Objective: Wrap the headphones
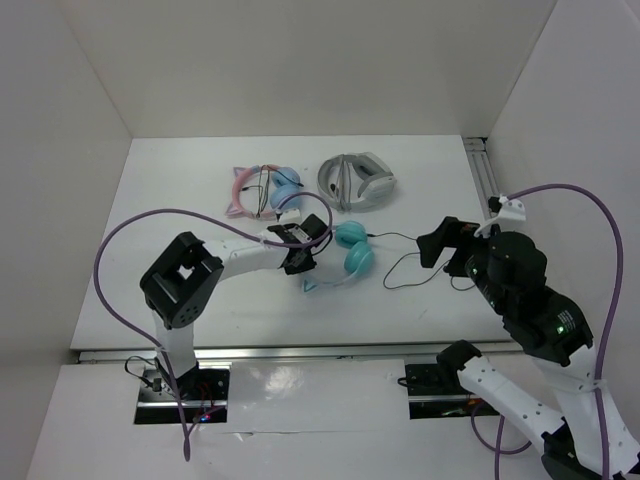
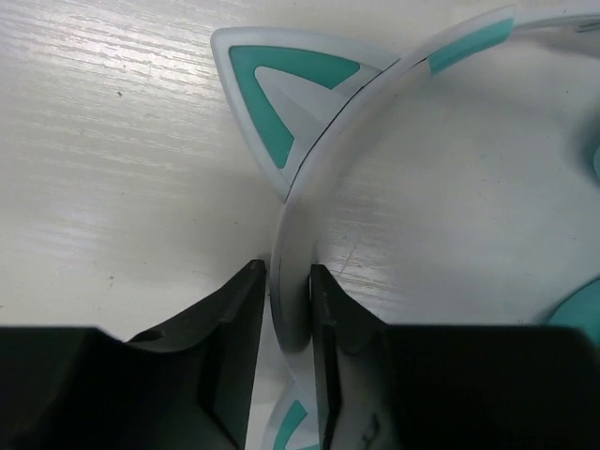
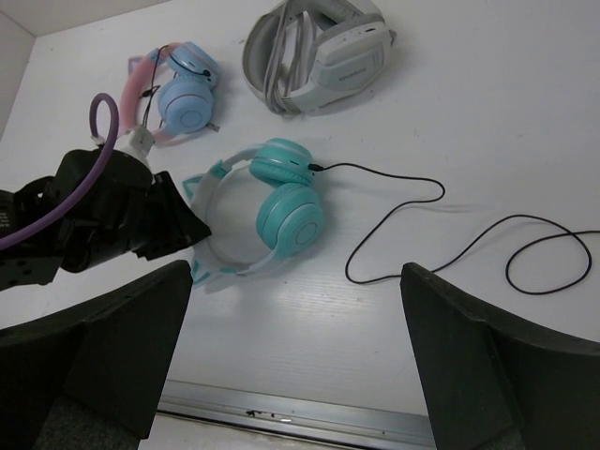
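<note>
The teal headphones [image 1: 350, 255] lie on the white table at its middle, earcups stacked and the cat-ear headband toward the left. Their thin black cable [image 1: 410, 262] runs right in loose loops. My left gripper [image 1: 300, 262] is shut on the white-and-teal headband [image 2: 328, 159], low at the table; the band sits between its black fingers [image 2: 248, 309]. My right gripper [image 1: 440, 245] is open and empty, raised above the cable's right end. In the right wrist view the headphones [image 3: 286, 211] and cable [image 3: 394, 225] lie beyond its spread fingers [image 3: 122, 337].
Pink-and-blue cat-ear headphones [image 1: 262, 190] and grey-and-white headphones [image 1: 357, 182] lie at the back of the table. A metal rail [image 3: 281, 412] runs along the table's near edge. White walls enclose the left, back and right sides.
</note>
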Action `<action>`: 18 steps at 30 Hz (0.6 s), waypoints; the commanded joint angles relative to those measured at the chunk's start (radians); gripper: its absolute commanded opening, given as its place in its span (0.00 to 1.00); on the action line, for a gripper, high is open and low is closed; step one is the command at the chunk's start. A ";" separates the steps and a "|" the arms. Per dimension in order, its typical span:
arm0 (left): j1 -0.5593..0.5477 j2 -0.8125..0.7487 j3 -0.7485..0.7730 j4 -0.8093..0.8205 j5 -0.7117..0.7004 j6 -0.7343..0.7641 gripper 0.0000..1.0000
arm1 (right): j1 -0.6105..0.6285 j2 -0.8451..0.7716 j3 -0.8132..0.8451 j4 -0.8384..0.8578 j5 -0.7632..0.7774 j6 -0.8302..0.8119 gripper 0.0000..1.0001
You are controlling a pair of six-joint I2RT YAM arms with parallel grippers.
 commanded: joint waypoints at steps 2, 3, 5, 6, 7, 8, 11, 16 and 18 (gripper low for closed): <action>-0.015 0.031 -0.052 -0.066 -0.001 -0.039 0.31 | -0.004 -0.015 0.043 -0.002 0.016 -0.018 1.00; -0.015 0.031 -0.066 -0.066 -0.001 -0.050 0.24 | -0.004 -0.015 0.043 -0.002 0.016 -0.018 1.00; -0.015 0.020 -0.078 -0.066 -0.011 -0.059 0.05 | -0.004 -0.015 0.043 -0.002 0.004 -0.018 1.00; -0.015 0.010 -0.089 -0.075 -0.011 -0.059 0.00 | -0.004 -0.015 0.043 -0.002 0.004 -0.018 1.00; -0.015 0.010 -0.089 -0.075 -0.025 -0.059 0.00 | -0.004 -0.015 0.043 0.007 -0.010 -0.018 1.00; -0.015 -0.012 -0.100 -0.089 -0.043 -0.059 0.00 | -0.004 -0.015 0.043 0.007 -0.029 -0.018 1.00; -0.027 -0.051 -0.100 -0.167 -0.114 -0.059 0.00 | -0.004 -0.027 0.022 0.048 -0.079 -0.027 1.00; -0.087 -0.242 -0.027 -0.437 -0.264 -0.143 0.00 | -0.004 -0.091 -0.108 0.223 -0.230 -0.027 1.00; -0.098 -0.335 0.041 -0.613 -0.342 -0.205 0.00 | -0.004 -0.122 -0.156 0.322 -0.313 -0.027 1.00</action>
